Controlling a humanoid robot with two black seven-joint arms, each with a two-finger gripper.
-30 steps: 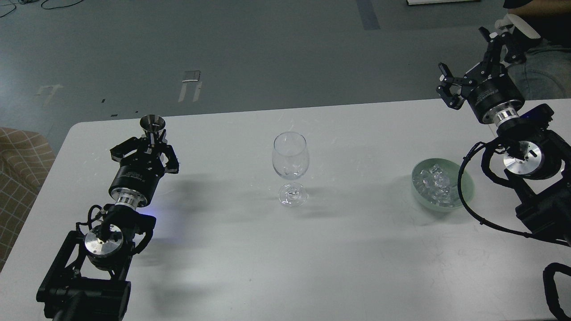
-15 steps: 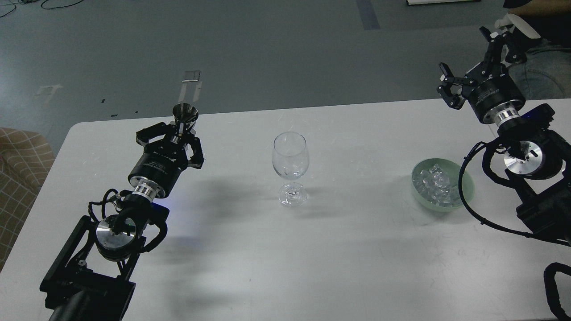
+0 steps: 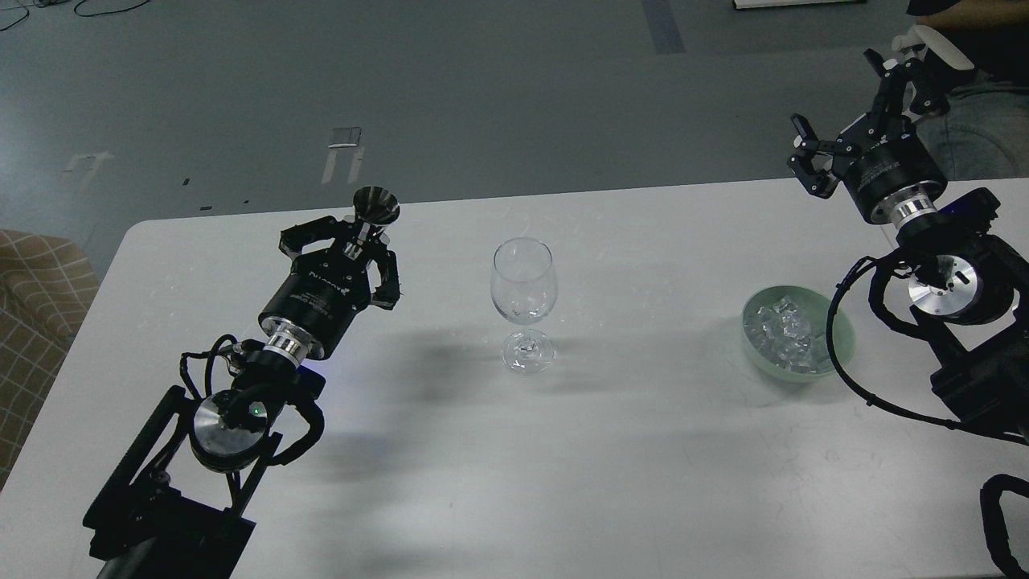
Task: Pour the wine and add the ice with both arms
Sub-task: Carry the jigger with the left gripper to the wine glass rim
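Observation:
An empty clear wine glass (image 3: 523, 281) stands upright at the table's middle. Left of it, my left gripper (image 3: 363, 235) is shut on the stem of a small metal cone-shaped cup (image 3: 376, 204), held upright above the table with its mouth up. What the cup holds is hidden, so no wine shows. The ice (image 3: 784, 330) is heaped in a pale green bowl (image 3: 840, 338) on the right. Beyond the bowl, past the table's far right edge, my right gripper (image 3: 838, 96) hangs open with nothing in it.
The white table (image 3: 643, 450) carries only the glass and the bowl. A beige checked seat (image 3: 32, 281) sits off the left edge. Someone's grey-clothed leg (image 3: 977, 129) is behind my right gripper. Black cables loop near the bowl's right side.
My left arm has carried the metal cup to the right and a little away from me, closer to the wine glass. The right arm, glass and bowl have stayed put.

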